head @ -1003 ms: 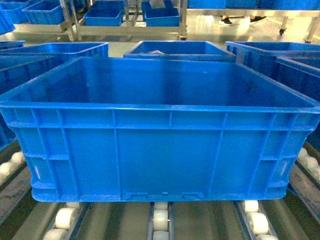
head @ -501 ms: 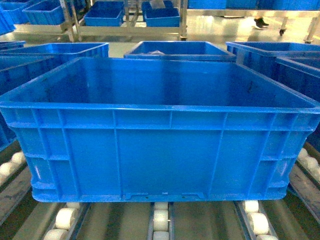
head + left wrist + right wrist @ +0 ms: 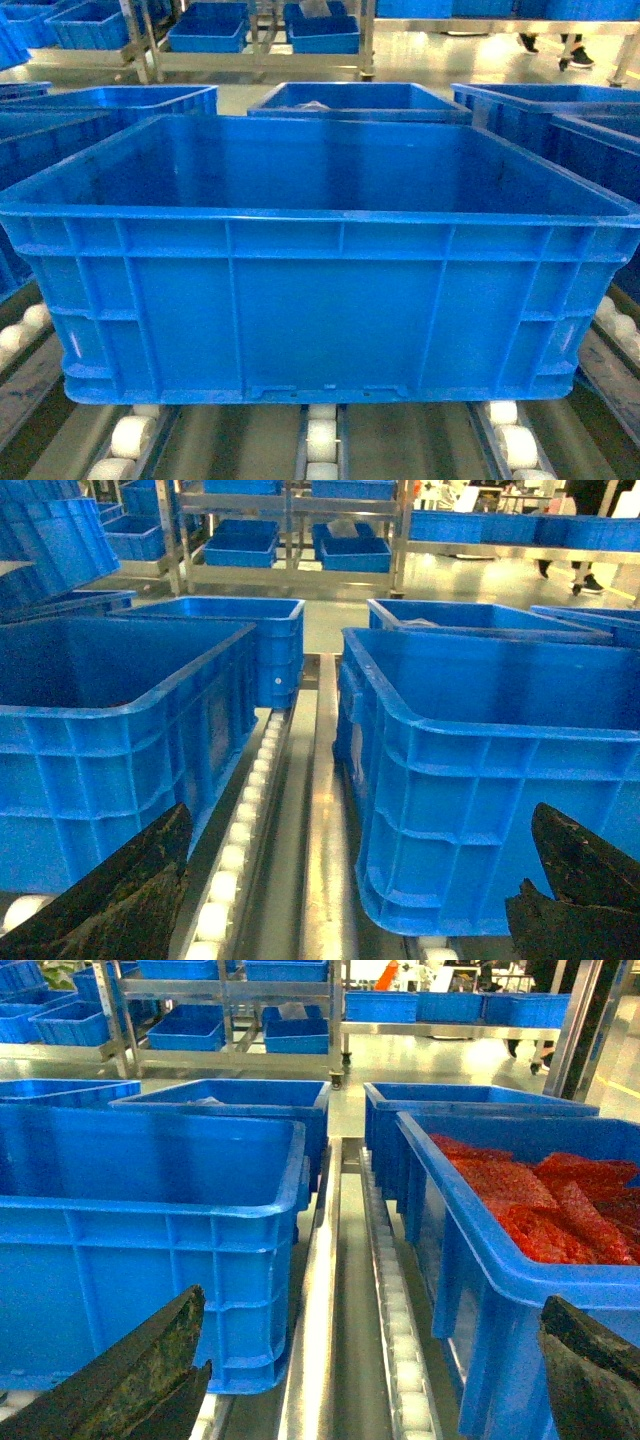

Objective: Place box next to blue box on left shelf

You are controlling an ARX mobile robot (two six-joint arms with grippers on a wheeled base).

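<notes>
Box: your large blue crate (image 3: 320, 270) sits square on the left shelf (image 3: 322, 440), white rollers showing under the near wall; judged from this, it is already set down.

Neighbour: a second blue box (image 3: 110, 730) stands off the left gripper's left finger, with a roller lane running between the two crates. That side-by-side lie is what the task asks for.

Left gripper (image 3: 355, 880): spread wide, one dark finger at each lower corner of the wrist view, holding nothing. The crate's corner stands ahead of the jaws, nearer the right finger, apart from both.

Right gripper (image 3: 370, 1370): also spread and empty. The crate's other end lies ahead of its left finger; a bin of red bags (image 3: 560, 1200) lies ahead of its right finger.

Why held so: you appear to have both arms flanking the crate's ends, opened clear of its walls.

Views: the head camera shows neither gripper, only the crate filling the frame. Only the wrist cameras show the side gaps and the red bags.
</notes>
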